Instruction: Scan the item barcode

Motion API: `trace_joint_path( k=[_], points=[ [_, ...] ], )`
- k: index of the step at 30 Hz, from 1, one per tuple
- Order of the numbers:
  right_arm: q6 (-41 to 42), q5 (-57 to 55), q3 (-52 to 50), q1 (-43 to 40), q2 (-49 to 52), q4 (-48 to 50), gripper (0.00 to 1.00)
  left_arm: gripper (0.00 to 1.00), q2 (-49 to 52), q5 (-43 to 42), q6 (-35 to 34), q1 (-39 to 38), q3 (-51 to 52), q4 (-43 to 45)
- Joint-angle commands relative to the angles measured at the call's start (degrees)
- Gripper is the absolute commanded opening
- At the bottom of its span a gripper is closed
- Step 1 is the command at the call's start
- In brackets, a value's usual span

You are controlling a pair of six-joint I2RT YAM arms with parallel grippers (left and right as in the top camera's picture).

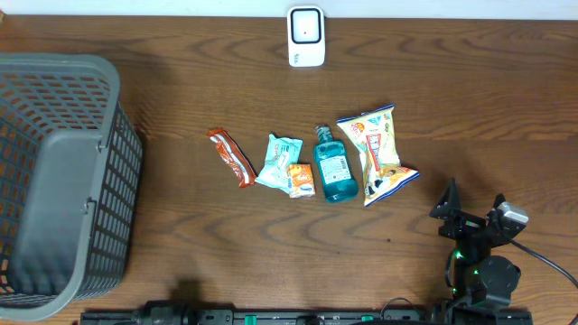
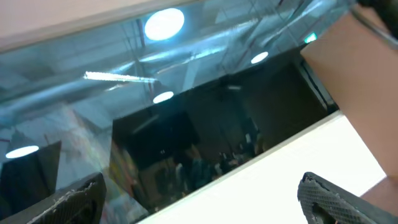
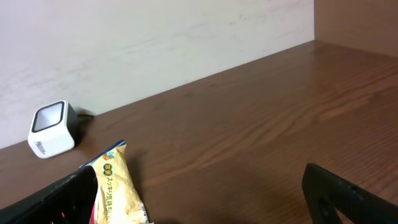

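Plainly, several items lay in a row before the scanner [image 1: 306, 36], none held.
A blue bottle [image 1: 335, 174] lay label-up straight before the scanner, a yellow bag [image 1: 379, 155] to its right, a teal packet [image 1: 278, 159] and a red bar [image 1: 232, 156] to its left. The right gripper [image 1: 474, 212] gaped wide and empty, further right; the left gripper [image 2: 202, 202] was likewise wide and empty. Only overhead showed the basket [image 1: 122, 190]; the left wrist view showed just glass, lights and panels.

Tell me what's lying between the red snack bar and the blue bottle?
In the overhead view, two things lie between the red snack bar and the blue bottle: a pale teal packet and a small orange packet.
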State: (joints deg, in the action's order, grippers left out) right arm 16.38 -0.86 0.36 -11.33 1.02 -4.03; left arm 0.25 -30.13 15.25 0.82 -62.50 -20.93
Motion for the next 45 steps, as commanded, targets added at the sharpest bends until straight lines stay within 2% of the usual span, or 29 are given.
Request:
trace_joint_path(
  k=[1,21,29,45],
  points=[
    [0.74,-0.09,-0.04,0.17,-0.26,-0.20,0.99,0.98,-0.07,-0.74,0.15,0.24,3.54,1.84],
    [0.74,-0.09,-0.04,0.17,-0.26,-0.20,0.99,0.98,-0.07,-0.59,0.17,1.36,8.20,2.01],
    [0.74,-0.09,-0.02,0.17,-0.26,-0.22,0.99,0.98,-0.07,7.30,0.09,1.49,14.05,1.90],
    [0.74,-0.09,-0.02,0.17,-0.26,-0.20,0.99,0.98,-0.07,7.28,-0.37,1.49,14.56,1.77]
  ],
)
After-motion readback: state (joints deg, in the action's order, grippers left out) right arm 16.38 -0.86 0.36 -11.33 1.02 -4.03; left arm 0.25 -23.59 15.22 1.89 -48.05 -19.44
